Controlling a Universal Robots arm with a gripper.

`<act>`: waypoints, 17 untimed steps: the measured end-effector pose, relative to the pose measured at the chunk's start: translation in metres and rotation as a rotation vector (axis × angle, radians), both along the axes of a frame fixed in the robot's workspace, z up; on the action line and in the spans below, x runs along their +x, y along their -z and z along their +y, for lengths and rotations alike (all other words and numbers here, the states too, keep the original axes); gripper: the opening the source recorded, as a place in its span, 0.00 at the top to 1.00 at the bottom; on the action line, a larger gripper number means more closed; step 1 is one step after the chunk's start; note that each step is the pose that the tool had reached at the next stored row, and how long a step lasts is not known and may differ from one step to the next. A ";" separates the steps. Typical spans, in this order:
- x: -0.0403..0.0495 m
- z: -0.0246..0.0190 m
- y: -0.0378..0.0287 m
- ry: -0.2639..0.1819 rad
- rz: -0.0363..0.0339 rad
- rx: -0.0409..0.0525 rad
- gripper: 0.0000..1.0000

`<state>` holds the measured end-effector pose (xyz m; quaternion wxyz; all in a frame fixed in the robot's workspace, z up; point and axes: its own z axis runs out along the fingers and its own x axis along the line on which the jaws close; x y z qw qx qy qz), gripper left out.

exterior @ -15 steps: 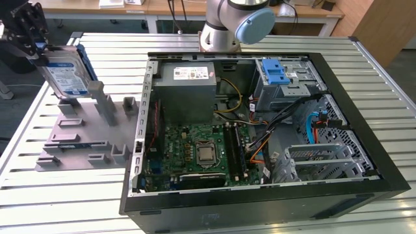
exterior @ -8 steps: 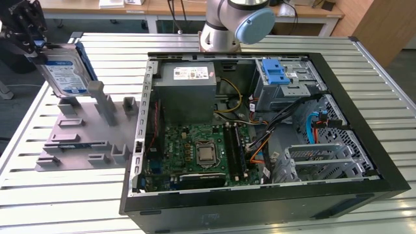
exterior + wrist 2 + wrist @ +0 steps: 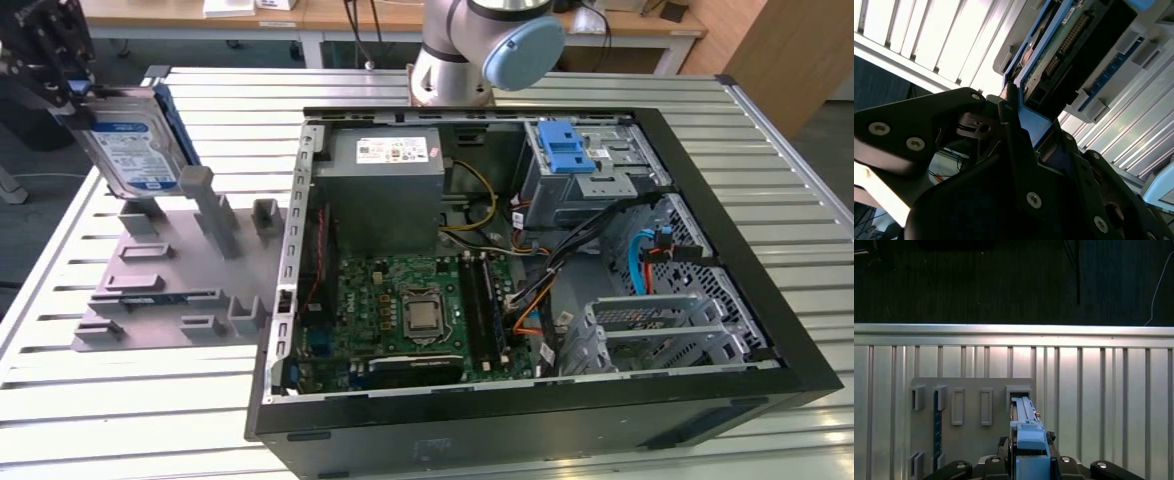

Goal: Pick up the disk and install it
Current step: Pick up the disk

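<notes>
Disk (image 3: 134, 148) clamped in end effector (image 3: 74, 100) (over grey fixture (image 3: 174, 290)).

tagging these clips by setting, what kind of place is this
Probably a robotics lab or workshop: an open computer case lies on a slatted metal table, a grey parts holder beside it, desks behind, and the gripper holds the disk.

The arm (image 3: 447, 60) is a silver-grey tube with a rounded pale blue joint cap (image 3: 523, 52). Its claw (image 3: 70, 98) is matte black; the second wrist view shows flat angular links fastened with small silver screws (image 3: 879, 128).
</notes>
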<state>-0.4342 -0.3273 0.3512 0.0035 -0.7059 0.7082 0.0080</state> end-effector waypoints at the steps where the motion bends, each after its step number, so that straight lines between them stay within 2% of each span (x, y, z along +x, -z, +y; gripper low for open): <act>1: 0.0000 0.0000 -0.0003 0.000 0.0001 -0.0001 0.64; 17: 0.0000 0.0000 -0.0043 0.000 0.0002 -0.0001 0.64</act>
